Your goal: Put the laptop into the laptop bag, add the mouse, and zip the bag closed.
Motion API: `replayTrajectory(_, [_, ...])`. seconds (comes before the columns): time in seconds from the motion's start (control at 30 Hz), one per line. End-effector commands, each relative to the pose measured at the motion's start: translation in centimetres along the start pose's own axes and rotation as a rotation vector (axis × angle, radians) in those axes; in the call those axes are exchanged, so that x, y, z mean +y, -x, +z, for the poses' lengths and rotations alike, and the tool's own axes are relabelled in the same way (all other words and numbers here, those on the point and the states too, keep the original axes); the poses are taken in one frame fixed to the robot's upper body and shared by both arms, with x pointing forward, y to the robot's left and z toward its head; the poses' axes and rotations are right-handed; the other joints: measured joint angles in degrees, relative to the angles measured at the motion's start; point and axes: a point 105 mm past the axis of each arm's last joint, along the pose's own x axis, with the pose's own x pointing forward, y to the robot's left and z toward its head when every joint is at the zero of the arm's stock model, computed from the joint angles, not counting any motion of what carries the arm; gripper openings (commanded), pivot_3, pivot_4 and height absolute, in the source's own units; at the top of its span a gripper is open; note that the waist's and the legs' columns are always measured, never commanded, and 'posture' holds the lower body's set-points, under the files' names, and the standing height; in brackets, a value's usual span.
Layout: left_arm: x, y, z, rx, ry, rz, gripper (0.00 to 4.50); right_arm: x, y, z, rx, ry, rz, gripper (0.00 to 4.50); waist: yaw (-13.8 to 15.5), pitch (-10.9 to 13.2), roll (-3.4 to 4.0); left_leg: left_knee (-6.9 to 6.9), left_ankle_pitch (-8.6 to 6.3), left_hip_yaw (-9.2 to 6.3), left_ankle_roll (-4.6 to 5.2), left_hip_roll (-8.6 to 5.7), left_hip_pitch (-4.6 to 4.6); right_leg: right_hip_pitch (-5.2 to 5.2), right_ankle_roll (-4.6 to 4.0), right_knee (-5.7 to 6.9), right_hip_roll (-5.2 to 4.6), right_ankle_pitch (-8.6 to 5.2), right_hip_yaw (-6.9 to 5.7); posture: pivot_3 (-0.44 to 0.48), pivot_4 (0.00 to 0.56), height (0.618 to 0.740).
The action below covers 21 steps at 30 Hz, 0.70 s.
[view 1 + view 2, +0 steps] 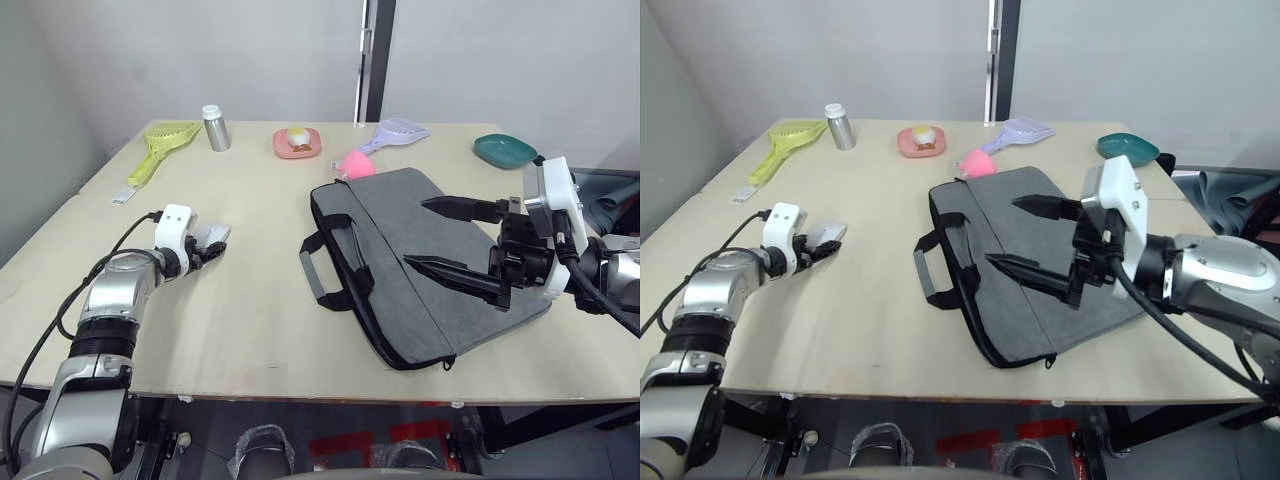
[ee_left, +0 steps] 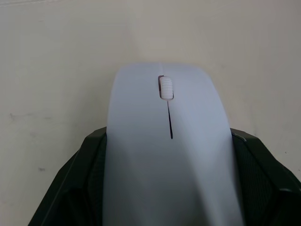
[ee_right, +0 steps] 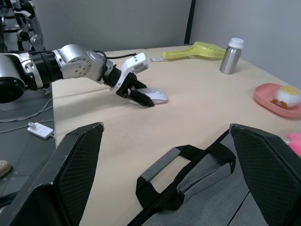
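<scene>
White mouse [image 1: 213, 235]: on the desk [image 1: 250, 310] at your left, pinched by left pincer [image 1: 205, 245] for carrying. Grey laptop bag [image 1: 420, 260]: flat at right; right pincer [image 1: 445, 240] spread above it, ready to hold it.

Table [image 1: 250, 330] with laptop bag [image 1: 420, 260], mouse [image 1: 213, 236]

The two eye views look forward and down from the head over the table [image 1: 250, 340], side by side and slightly offset, sharing the laptop bag [image 1: 420, 260] and both arms. The left wrist view looks along its fingers, very close upon the mouse [image 2: 169, 155]. The right wrist view sits above the bag, facing across the table toward the left gripper [image 3: 141, 96], and shares that mouse.
</scene>
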Motion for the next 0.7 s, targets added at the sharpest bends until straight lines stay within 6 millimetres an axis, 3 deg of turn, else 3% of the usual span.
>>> replayTrajectory(0.03, [0.8,0.3,-0.2,0.036,-0.031,0.004,2.88,0.0,0.2,0.7,-0.012,0.033,-0.009,4.50,-0.05,0.00,0.00,-0.02,0.00,0.00,0.00,0.00,0.01,0.00,0.00,0.00,0.01,0.00,-0.01,0.000,0.150,0.740])
replayTrajectory(0.17, [-1.0,2.5,2.5,-0.079,-0.081,-0.262,2.88,-2.9,-1.4,-1.3,0.071,-0.044,-0.153,4.50,-0.94,0.01,0.00,-0.05,0.02,0.04,-0.04,0.00,-0.04,-0.08,0.04,-0.05,0.02,0.01,0.04,0.000,0.150,0.740])
replayTrajectory(0.3, [-3.6,6.5,3.5,-0.090,-0.146,-0.592,2.88,-5.2,-3.7,-5.3,0.239,-0.214,-0.286,4.50,-1.01,0.08,0.10,-0.17,0.21,0.08,-0.44,0.02,-0.06,-0.23,0.04,-0.04,0.06,0.02,0.07,0.000,0.150,0.740])
replayTrajectory(0.47, [-5.0,9.0,3.6,-0.063,-0.311,-0.753,2.88,-5.2,-6.9,-6.7,0.284,-0.306,-0.325,4.50,-0.84,0.23,0.31,-0.67,0.22,0.16,-0.60,0.06,-0.19,-0.50,-0.03,-0.16,0.16,-0.07,0.03,0.000,0.150,0.740])
replayTrajectory(0.57, [-6.2,9.3,4.1,-0.091,-0.398,-0.800,2.88,-4.5,-9.0,-7.3,0.299,-0.353,-0.316,4.50,-0.63,0.24,0.33,-0.85,0.23,0.16,-0.66,0.05,-0.22,-0.59,0.02,-0.16,0.17,-0.05,-0.02,0.000,0.150,0.740])
replayTrajectory(0.7, [-7.9,9.5,4.2,-0.116,-0.444,-0.856,2.88,-4.6,-10.0,-9.3,0.363,-0.395,-0.353,4.50,-0.49,0.24,0.33,-0.87,0.22,0.10,-0.69,0.06,-0.31,-0.59,0.35,-0.22,0.17,0.14,-0.12,0.000,0.150,0.740])
